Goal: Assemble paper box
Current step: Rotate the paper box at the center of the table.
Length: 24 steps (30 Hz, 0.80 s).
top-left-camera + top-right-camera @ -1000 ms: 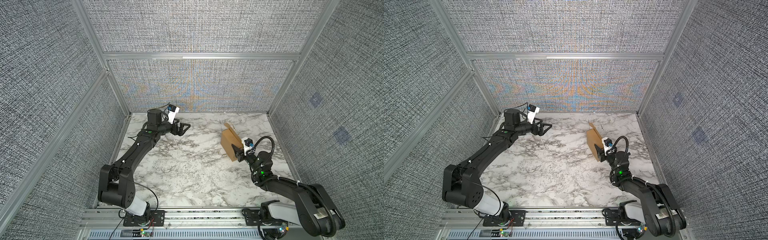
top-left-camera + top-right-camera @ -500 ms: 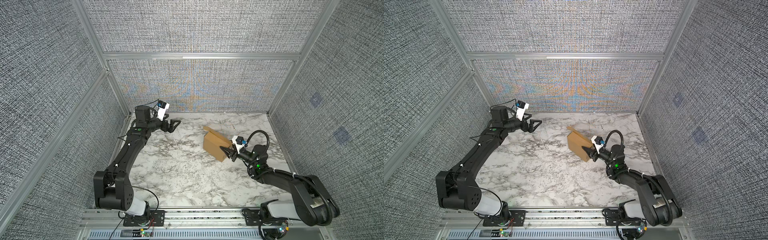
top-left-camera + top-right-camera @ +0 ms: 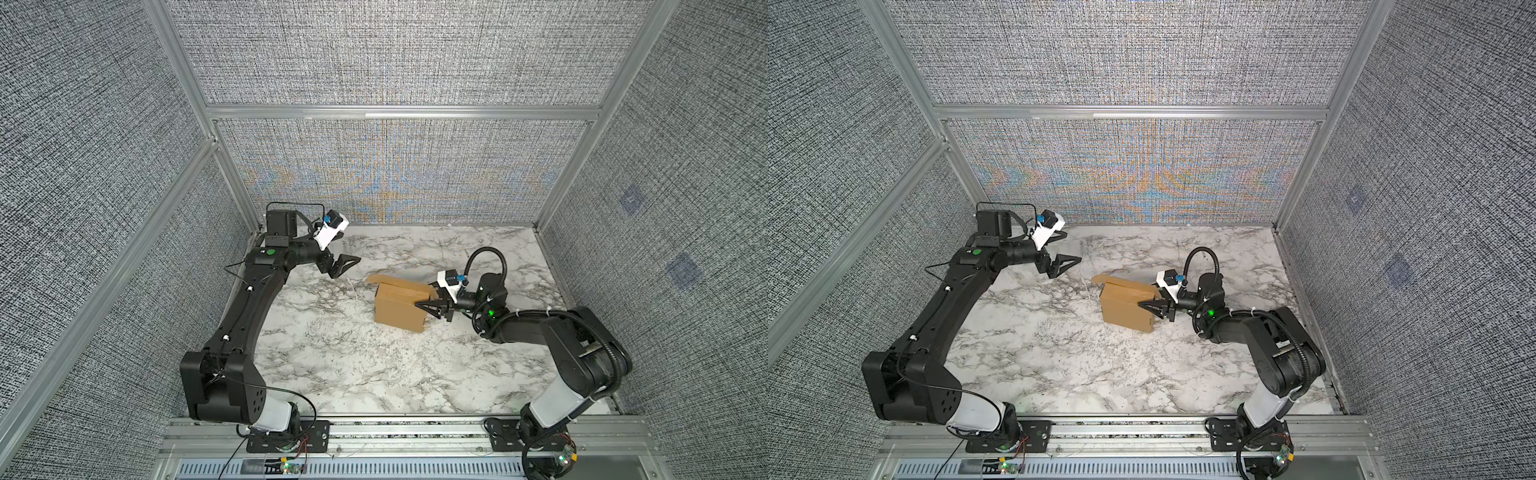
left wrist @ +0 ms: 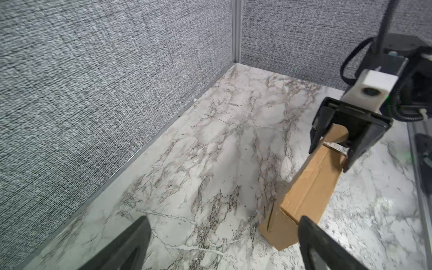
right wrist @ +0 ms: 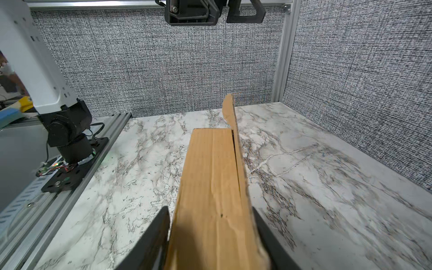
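Paper box (image 3: 397, 311), tan, flap (image 3: 376, 277) raised, is gripped by right fingers (image 5: 154, 238); left fingers (image 4: 131, 245) gape.

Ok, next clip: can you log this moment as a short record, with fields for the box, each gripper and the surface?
object: paper box, tan cardboard, folded into a narrow box shape
loose part: flap with a rounded end sticks out past the end away from the right arm, not tucked in
right gripper: closed on the box's end, one finger on each side
left gripper: open, empty, well apart from the box
surface: marble table
box contact with table: cannot tell
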Each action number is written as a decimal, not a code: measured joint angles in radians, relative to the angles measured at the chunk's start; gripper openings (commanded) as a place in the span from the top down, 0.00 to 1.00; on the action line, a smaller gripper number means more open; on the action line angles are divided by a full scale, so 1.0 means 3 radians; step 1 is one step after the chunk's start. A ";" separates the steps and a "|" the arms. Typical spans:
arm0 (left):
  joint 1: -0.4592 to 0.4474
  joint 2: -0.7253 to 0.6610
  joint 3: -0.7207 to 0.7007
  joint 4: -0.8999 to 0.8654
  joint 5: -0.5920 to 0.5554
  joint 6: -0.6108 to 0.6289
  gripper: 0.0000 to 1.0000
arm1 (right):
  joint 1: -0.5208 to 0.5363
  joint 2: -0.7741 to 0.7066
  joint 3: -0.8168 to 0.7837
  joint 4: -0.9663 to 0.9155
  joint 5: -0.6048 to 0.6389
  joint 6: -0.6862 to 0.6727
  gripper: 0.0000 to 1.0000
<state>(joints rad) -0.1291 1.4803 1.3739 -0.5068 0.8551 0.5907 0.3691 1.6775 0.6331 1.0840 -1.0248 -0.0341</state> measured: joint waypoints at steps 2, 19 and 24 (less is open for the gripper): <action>-0.0108 0.0023 -0.0001 -0.0135 0.0028 0.0200 0.00 | 0.0014 0.0018 0.0011 -0.0057 -0.0020 -0.0057 0.49; -0.0683 0.0334 0.0108 -0.0669 0.0060 0.0905 0.02 | 0.0121 -0.0678 -0.0156 -0.0987 0.0441 -0.0752 0.01; -0.0851 0.0449 0.0267 -0.0721 0.0038 0.0970 0.05 | 0.0029 -0.1502 -0.0315 -0.1605 0.0561 -0.0895 0.01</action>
<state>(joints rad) -0.3843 1.6150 1.4540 -0.7231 0.8665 0.8818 0.3779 1.2270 0.5385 0.6025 -0.8566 -0.3027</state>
